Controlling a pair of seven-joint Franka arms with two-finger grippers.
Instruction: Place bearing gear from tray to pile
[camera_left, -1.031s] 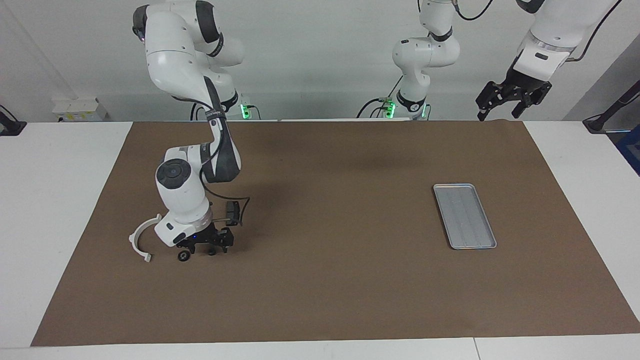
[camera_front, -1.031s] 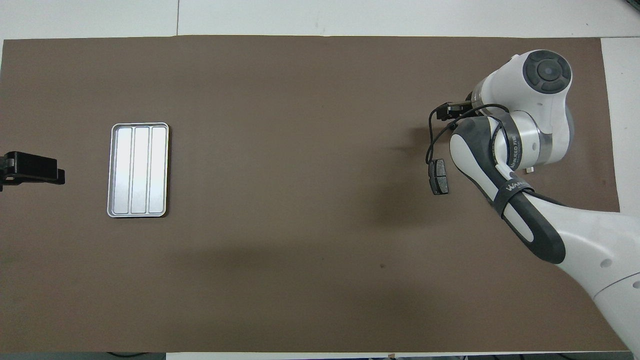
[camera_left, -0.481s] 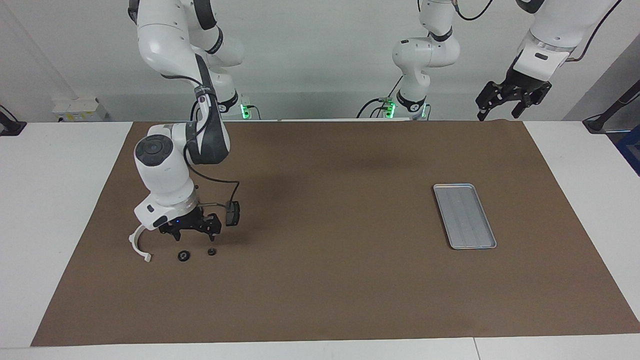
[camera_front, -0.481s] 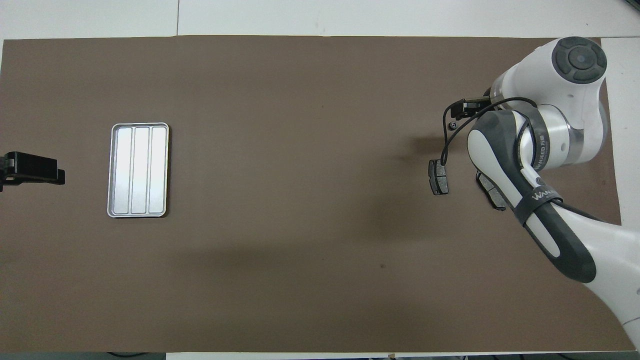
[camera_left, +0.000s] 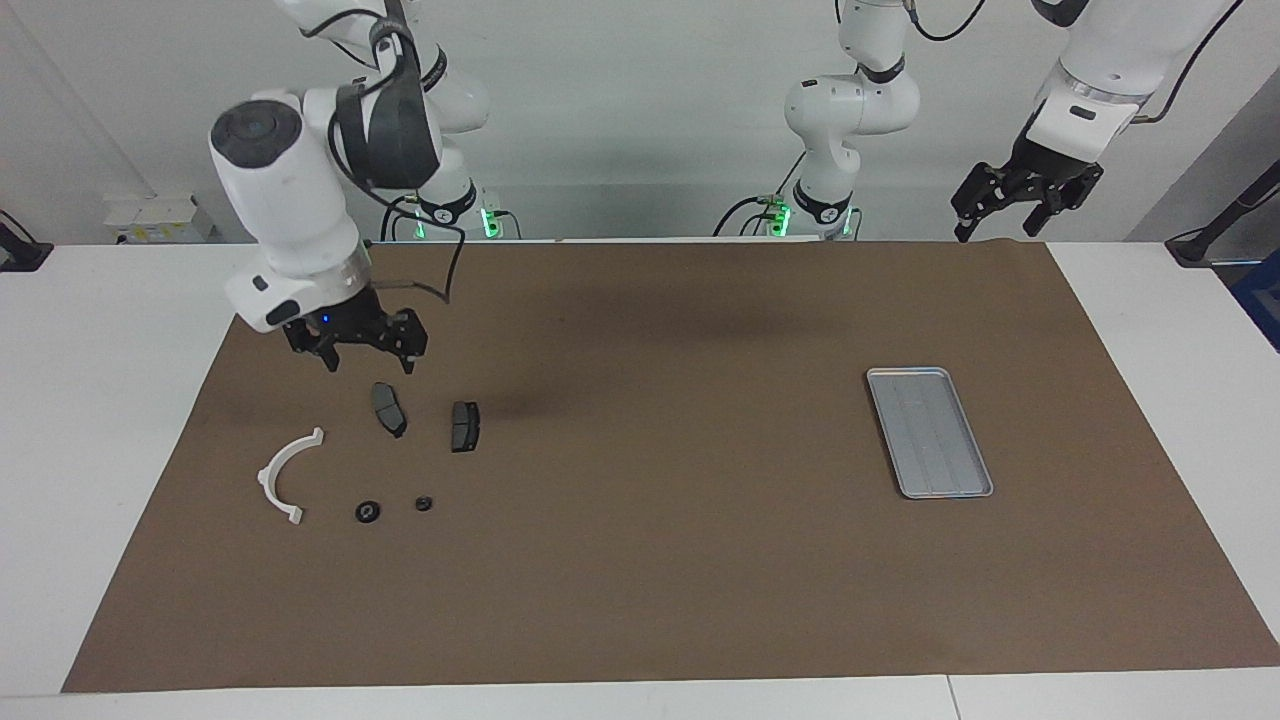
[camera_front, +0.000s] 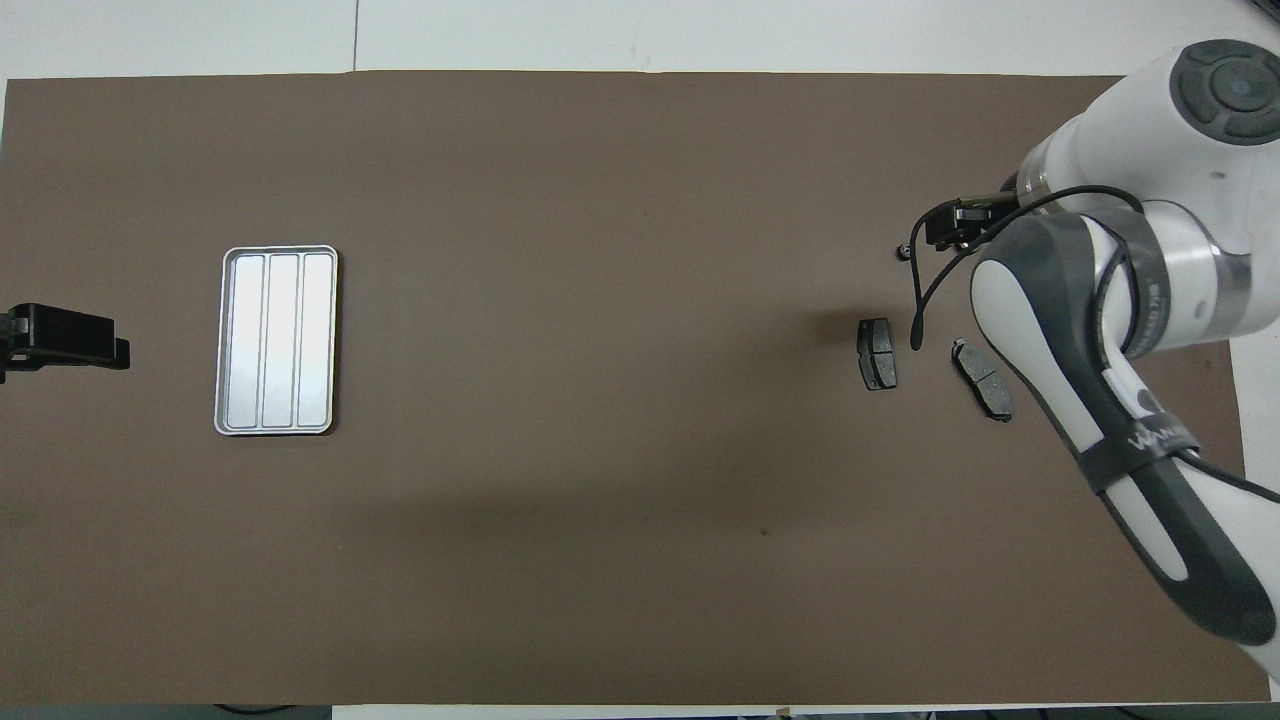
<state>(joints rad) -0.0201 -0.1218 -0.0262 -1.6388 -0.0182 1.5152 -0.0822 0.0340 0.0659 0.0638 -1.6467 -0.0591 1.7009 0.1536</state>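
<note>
The silver ribbed tray (camera_left: 930, 432) lies empty toward the left arm's end of the mat; it also shows in the overhead view (camera_front: 277, 340). The pile lies toward the right arm's end: a white semicircular bracket (camera_left: 285, 475), two dark brake pads (camera_left: 388, 408) (camera_left: 464, 425) and two small black round parts (camera_left: 368, 512) (camera_left: 423, 503), one of them the bearing gear. My right gripper (camera_left: 368, 360) is open and empty, raised over the mat beside the brake pads. My left gripper (camera_left: 1000, 225) waits, open, high over the mat's edge at the left arm's end.
A brown mat (camera_left: 660, 500) covers the white table. In the overhead view the right arm (camera_front: 1100, 330) hides the bracket and one round part; the brake pads (camera_front: 877, 353) (camera_front: 982, 379) and one round part (camera_front: 903, 252) show.
My right gripper has risen from the two small round parts and drawn back toward the robots, uncovering the brake pads. The left arm has not moved.
</note>
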